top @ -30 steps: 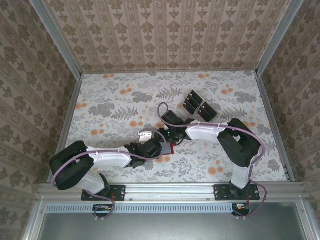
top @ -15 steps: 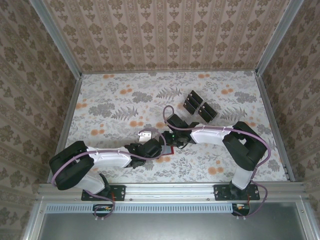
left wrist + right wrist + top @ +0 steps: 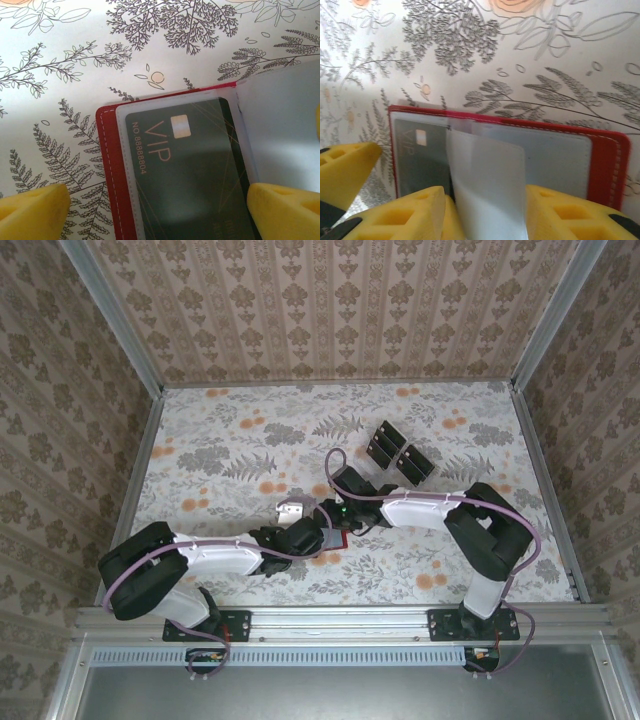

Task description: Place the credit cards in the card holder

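The red card holder (image 3: 337,539) lies open on the table under both grippers. In its clear pocket sits a dark VIP credit card (image 3: 187,170), also seen in the right wrist view (image 3: 422,155). More dark credit cards (image 3: 385,444) (image 3: 415,462) lie on the table further back. My left gripper (image 3: 155,212) (image 3: 312,532) is open, its fingers straddling the holder (image 3: 112,175). My right gripper (image 3: 485,205) (image 3: 340,515) is part open around a clear sleeve page (image 3: 487,185) of the holder (image 3: 605,165), which stands up between its fingers.
The floral table (image 3: 230,460) is walled at the back and on both sides. A yellow finger of the left gripper (image 3: 345,170) sits just left of the right gripper's fingers. The raised sleeve page (image 3: 282,130) stands at the right of the left wrist view.
The right arm's wrist and forearm have shifted slightly toward the front and to the right over the holder. The left arm has stayed still.
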`<state>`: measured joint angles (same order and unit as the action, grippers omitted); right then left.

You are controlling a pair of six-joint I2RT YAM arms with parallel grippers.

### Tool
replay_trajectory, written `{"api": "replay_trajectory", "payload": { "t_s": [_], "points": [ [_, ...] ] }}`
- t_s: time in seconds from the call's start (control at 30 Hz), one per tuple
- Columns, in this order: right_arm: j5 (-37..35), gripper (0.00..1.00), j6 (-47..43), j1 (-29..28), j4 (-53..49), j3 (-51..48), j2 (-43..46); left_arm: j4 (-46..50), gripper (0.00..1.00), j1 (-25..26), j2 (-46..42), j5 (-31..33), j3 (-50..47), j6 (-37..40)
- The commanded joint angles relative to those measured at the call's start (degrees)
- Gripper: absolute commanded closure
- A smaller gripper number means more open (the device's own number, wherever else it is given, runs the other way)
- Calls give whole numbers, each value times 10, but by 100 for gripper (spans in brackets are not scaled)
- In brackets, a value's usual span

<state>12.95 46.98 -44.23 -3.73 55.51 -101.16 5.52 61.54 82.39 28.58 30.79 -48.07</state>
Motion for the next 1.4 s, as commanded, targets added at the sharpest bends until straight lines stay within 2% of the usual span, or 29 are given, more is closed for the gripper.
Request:
{"api": "replay_trajectory", "payload": {
  "t_s": [0.0, 0.3, 0.53, 0.83, 1.17, 1.37],
  "points": [
    [34, 55, 17, 2, 32, -7, -15, 18, 0, 5, 2, 17, -9, -11],
    [50, 56, 33, 2, 46, -13, -7, 34, 0, 4, -40, 29, -6, -4],
    [52, 55, 41, -12, 33, 3, 2, 113, 0, -1, -188, 79, -24, -17],
    [40, 55, 49, -57, 6, 75, -54, 187, 0, -44, -339, 70, -71, -29],
    [18, 55, 56, -82, -23, 131, -117, 198, 0, -53, -396, 62, -100, -36],
    [17, 55, 51, -86, -36, 147, -119, 195, 0, -55, -407, 56, -109, -35]
  ]
}}
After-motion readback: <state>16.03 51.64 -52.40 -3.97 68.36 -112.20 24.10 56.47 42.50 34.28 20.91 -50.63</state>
